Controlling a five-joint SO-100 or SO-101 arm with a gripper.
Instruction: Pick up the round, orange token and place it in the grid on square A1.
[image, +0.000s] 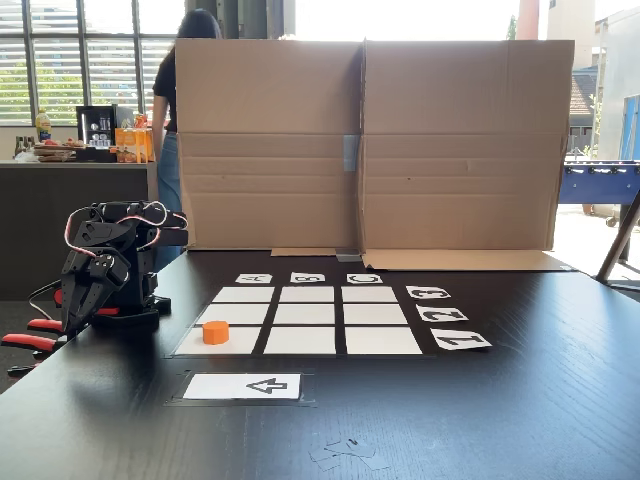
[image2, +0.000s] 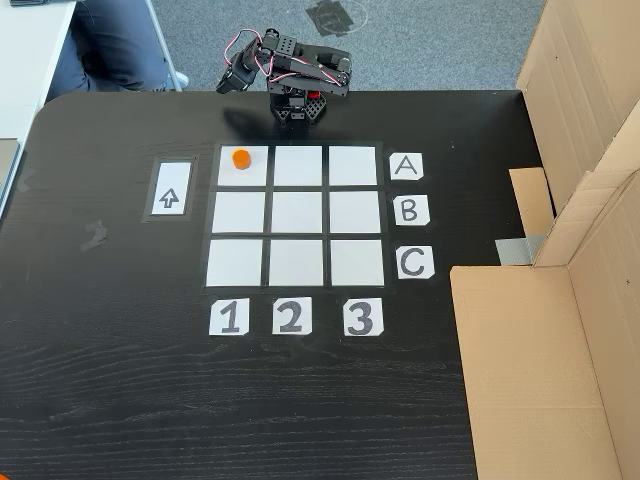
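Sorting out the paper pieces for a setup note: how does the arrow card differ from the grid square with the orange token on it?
The arrow card carries a black arrow; the token's square is unprinted. The card lies alone outside the grid; the square is a corner cell. The card is narrower. Both are white rectangles.

My arm (image2: 290, 75) looks like matt black plastic, with thin red and white wires on it. The table (image2: 120, 400) under me is dark wood with visible grain and a soft shine. The grid (image2: 296, 214) is made of flat white matt paper, also the arrow card (image2: 169, 188). The round, orange token (image2: 240, 158) seems smooth plastic. The screen (image: 370, 140) is brown rough cardboard.
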